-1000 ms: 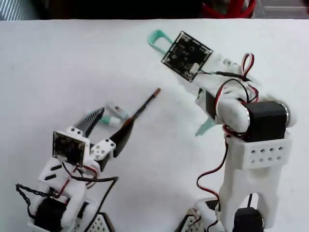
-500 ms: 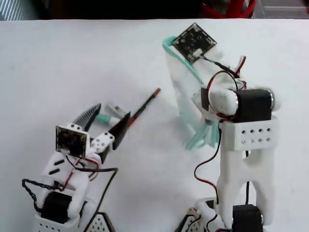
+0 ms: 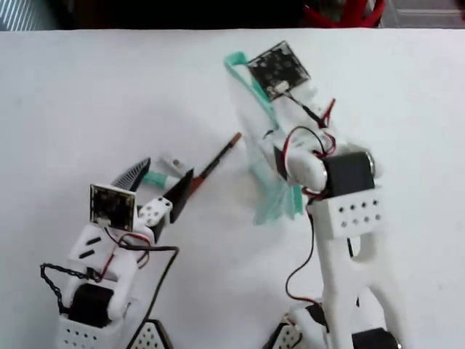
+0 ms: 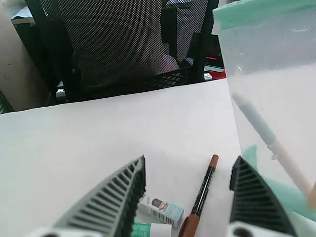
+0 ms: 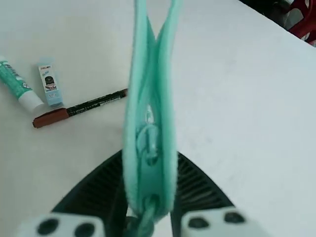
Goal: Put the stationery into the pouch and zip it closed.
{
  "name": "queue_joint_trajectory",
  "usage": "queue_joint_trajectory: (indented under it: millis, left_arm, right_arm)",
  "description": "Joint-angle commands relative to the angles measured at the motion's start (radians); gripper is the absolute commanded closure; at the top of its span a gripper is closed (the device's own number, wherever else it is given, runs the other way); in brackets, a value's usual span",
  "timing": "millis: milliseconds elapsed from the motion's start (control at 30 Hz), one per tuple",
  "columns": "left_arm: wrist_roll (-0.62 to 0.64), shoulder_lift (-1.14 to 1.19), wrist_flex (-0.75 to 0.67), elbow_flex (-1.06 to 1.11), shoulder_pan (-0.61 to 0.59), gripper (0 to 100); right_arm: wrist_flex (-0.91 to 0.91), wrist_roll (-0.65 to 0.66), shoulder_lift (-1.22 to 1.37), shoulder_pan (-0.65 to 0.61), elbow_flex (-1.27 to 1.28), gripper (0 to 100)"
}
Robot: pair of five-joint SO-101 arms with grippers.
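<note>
**Above the table, the pouch came nearer the pen**

Above the white table (image 3: 87, 94), the right gripper (image 5: 148, 165) held the pouch (image 3: 265, 156) by its teal zipper edge, its dark fingers pressed on either side of that edge just above the zip pull. The pouch hung off the table as a clear sheet with teal trim, its top edge tilted up and away from the robot. Through its wall, in the left wrist view, showed a pale slender stick (image 4: 266, 138) (what kind of thing it was I could not tell).

A second earlier the pouch had been mostly hidden under the right arm, with only a teal loop and a corner showing. Half a second earlier it had been drawn up into plain sight. Since then the arm had shifted left, so the pouch's lower corner hung closer to the brown pen (image 3: 216, 160), though still apart from it.

The left gripper (image 3: 166, 178) had kept to its place over the loose stationery, its fingers wide apart and holding nothing. Between them lay the cap end of the pen, the small boxed eraser (image 4: 160, 210) and the teal tube (image 5: 17, 84), close together on the table. All three lay outside the pouch and had not moved across the frames.
</note>
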Motion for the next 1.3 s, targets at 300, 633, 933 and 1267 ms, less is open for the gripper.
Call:
queue_joint_trajectory:
  millis: [300, 633, 933, 1267]
  left_arm:
    - [0.014, -0.013, -0.068, 0.02, -0.001, 72]
    - [0.009, -0.013, -0.069, 0.018, -0.001, 72]
    - [-0.046, -0.013, -0.063, 0.003, -0.007, 72]
    - [-0.043, -0.013, -0.06, 0.009, -0.002, 72]
  right_arm:
    - [-0.262, -0.091, -0.453, 0.002, 0.588, 87.2]
    - [-0.366, -0.091, -0.811, 0.008, 0.895, 90.2]
    - [-0.39, -0.233, -0.974, 0.013, 0.967, 80.7]
    - [-0.389, -0.244, -1.115, 0.013, 0.961, 80.4]
